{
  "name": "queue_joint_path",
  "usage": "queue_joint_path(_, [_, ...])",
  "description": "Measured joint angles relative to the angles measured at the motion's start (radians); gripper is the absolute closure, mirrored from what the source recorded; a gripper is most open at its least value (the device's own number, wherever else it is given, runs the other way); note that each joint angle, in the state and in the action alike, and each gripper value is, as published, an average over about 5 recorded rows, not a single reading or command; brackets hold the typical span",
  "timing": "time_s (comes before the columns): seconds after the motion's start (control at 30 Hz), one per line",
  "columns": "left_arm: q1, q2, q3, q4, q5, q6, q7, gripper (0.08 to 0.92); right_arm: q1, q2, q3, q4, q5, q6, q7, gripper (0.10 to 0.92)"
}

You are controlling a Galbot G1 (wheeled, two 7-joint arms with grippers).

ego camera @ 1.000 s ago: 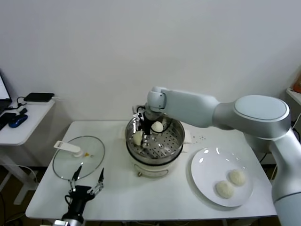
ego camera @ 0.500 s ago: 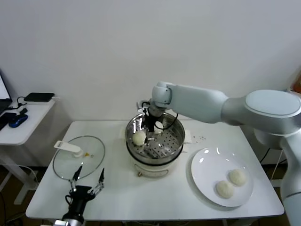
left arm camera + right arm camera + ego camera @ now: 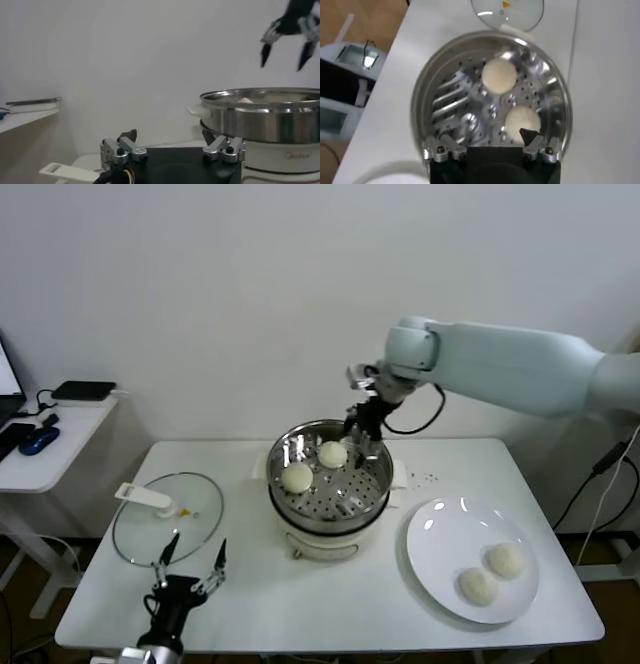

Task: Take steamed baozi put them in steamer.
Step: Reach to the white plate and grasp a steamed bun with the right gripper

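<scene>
Right gripper (image 3: 367, 433) jaws wide, empty, above steamer (image 3: 330, 484)

The open top of the round shiny stainless-steel steamer (image 3: 330, 484) is partly blocked at its far rim by the right gripper (image 3: 366, 428), which hangs above it with fingers spread and nothing between them. Inside, two cream-white domed baozi (image 3: 297, 477) (image 3: 333, 454) take up the far left of the perforated floor, while the near half is left bare. The table between steamer and flat white plate (image 3: 440, 544) is unobstructed; the round glass lid (image 3: 167, 518) and left gripper (image 3: 188, 577) occupy the near left.
</scene>
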Motion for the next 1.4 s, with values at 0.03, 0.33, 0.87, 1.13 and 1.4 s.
queue_joint_path(0.03, [-0.001, 0.001, 0.001, 0.0, -0.002, 0.001, -0.001, 0.177, 0.011, -0.024, -0.008, 0.022, -0.004, 0.001, -0.004, 0.203])
queue_joint_path(0.33, [-0.01, 0.019, -0.004, -0.004, -0.019, 0.005, -0.013, 0.177, 0.051, -0.257, -0.07, 0.186, -0.071, 0.02, -0.043, 0.203])
queue_joint_path(0.87, [-0.005, 0.009, 0.005, -0.001, -0.028, 0.01, -0.012, 0.177, -0.158, -0.539, 0.001, 0.273, -0.32, 0.063, -0.064, 0.203])
queue_joint_path(1.13, [-0.003, 0.006, 0.004, -0.001, -0.028, 0.012, -0.014, 0.177, -0.302, -0.582, 0.067, 0.267, -0.437, 0.07, -0.054, 0.203])
queue_joint_path(1.4, [0.004, 0.004, 0.001, 0.006, -0.03, 0.011, -0.017, 0.177, -0.415, -0.603, 0.116, 0.258, -0.512, 0.075, -0.038, 0.203])
